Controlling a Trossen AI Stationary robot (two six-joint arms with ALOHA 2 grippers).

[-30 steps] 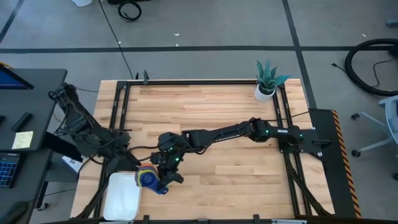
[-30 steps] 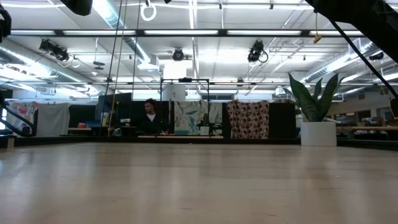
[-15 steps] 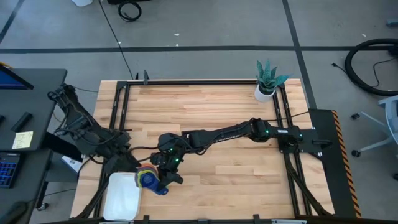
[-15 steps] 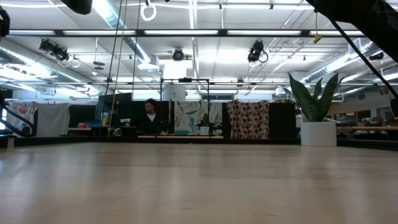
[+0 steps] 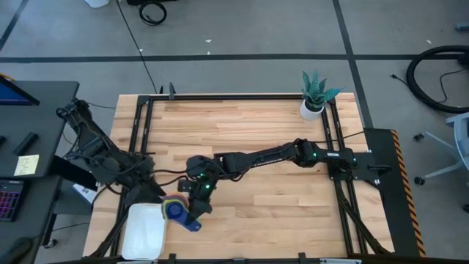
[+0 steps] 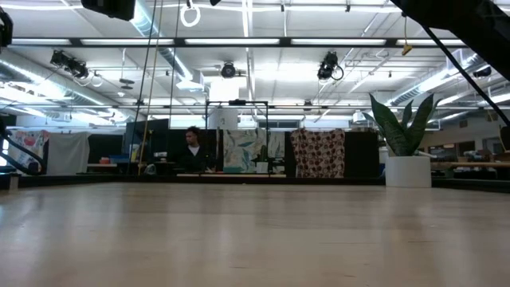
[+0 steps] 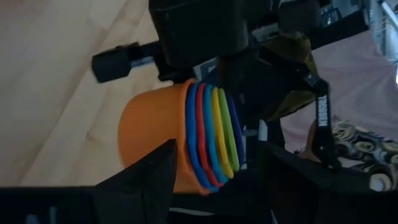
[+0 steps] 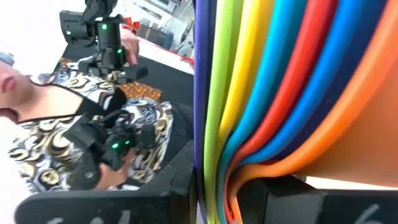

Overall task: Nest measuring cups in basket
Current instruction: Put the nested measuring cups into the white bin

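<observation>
The measuring cups are one nested stack with orange outermost, hanging in the air just right of the white basket, which lies at the table's near left. My right gripper reaches in from the table's right and is shut on the stack's handles. My left gripper stands open close beside the stack on its left; its fingers flank the orange cup. I cannot tell whether they touch it. The low view shows none of this. My right gripper pinches the bundle of stacked handles between its two fingers, one on the dark blue side and one on the orange side. The fingers come nearly level from the table's right, along the handles. The stack hangs clear of table and basket, roughly upright.
A white potted plant stands at the table's far right corner. Black frame rails run along the table's sides. A desk stands left of the table. A person shows far off in the room.
My right gripper has rolled a little about the line it points along, turning the cup stack with it, without leaving its place.
</observation>
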